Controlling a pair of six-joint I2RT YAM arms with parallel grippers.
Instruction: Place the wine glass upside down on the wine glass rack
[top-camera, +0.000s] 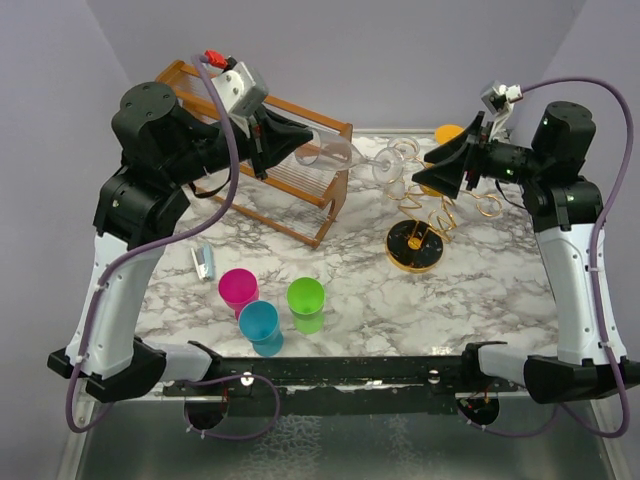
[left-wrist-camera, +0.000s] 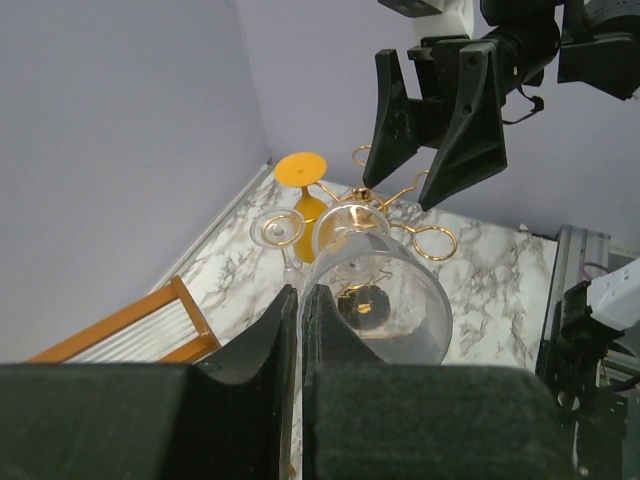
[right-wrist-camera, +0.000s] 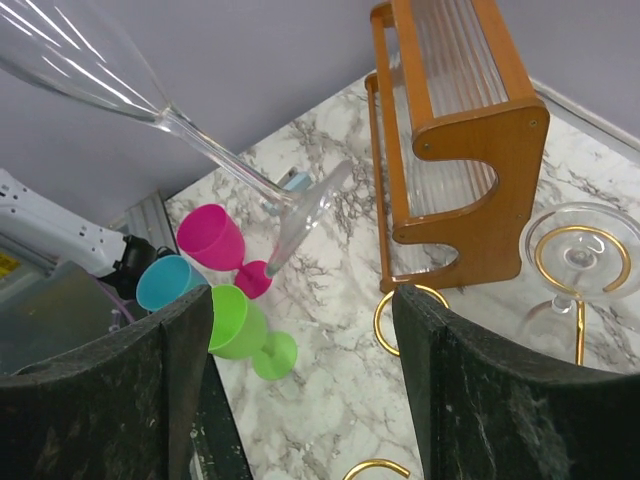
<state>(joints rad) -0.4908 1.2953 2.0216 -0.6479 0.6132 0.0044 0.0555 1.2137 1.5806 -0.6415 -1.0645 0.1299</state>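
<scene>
Left wrist view: my left gripper (left-wrist-camera: 302, 296) is clenched on the glass (left-wrist-camera: 388, 300) rim. A thin pinch may slip, striking the rack (left-wrist-camera: 437, 243) at twelve o'clock. My right gripper (left-wrist-camera: 402, 195) hangs released.

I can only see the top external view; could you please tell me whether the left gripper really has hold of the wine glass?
Observer: Yes. The left wrist view shows the left gripper shut on the edge of the wine glass bowl.
Operator: Thank you. Is the right gripper touching it?
Observer: No. In the right wrist view the right gripper is open, and the glass's foot lies ahead of it, untouched.
Operator: Is the wine glass rack free?
Observer: Not wholly. On the wine glass rack, another clear glass already has its foot resting in one gold loop.
</scene>
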